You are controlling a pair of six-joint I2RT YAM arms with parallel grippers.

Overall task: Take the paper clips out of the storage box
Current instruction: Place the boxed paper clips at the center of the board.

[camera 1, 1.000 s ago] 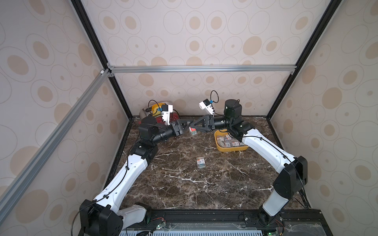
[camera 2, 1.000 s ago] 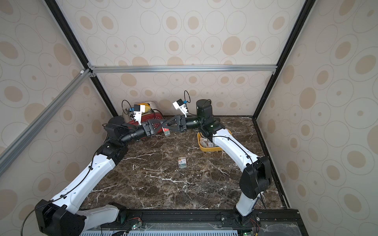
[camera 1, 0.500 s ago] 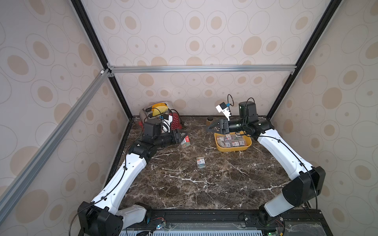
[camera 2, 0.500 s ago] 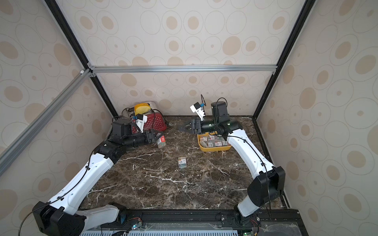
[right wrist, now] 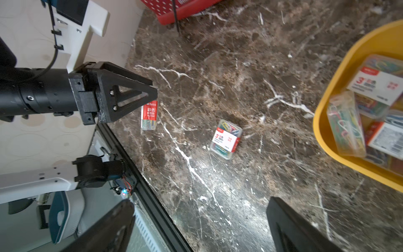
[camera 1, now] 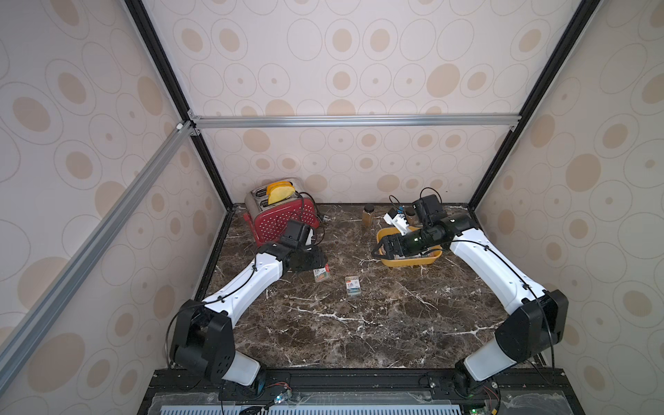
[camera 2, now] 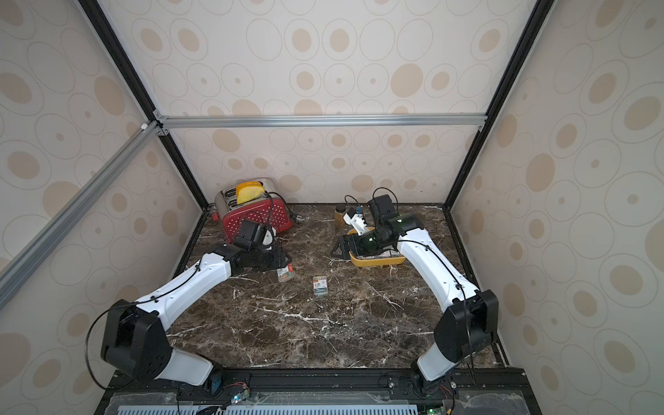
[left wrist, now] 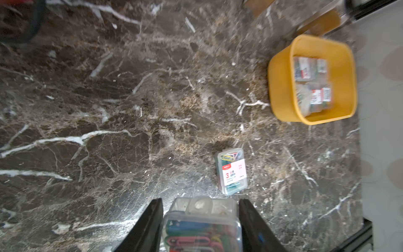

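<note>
Left wrist view: left gripper [left wrist: 200,200] is closed partway on a clear, round-cornered plastic clip case [left wrist: 201,227]. Both black fingers press flat against its sides, and coloured clips show inside. A second labelled case [left wrist: 232,170] lies flat on the veined brown marble tabletop [left wrist: 109,109], between the held one and the storage box [left wrist: 281,91]. The box is glossy yellow plastic with rounded corners and holds the remaining cases [left wrist: 311,87], jumbled. Right gripper [right wrist: 200,201] is spread wide and empty, just beside the box's rim.
</note>
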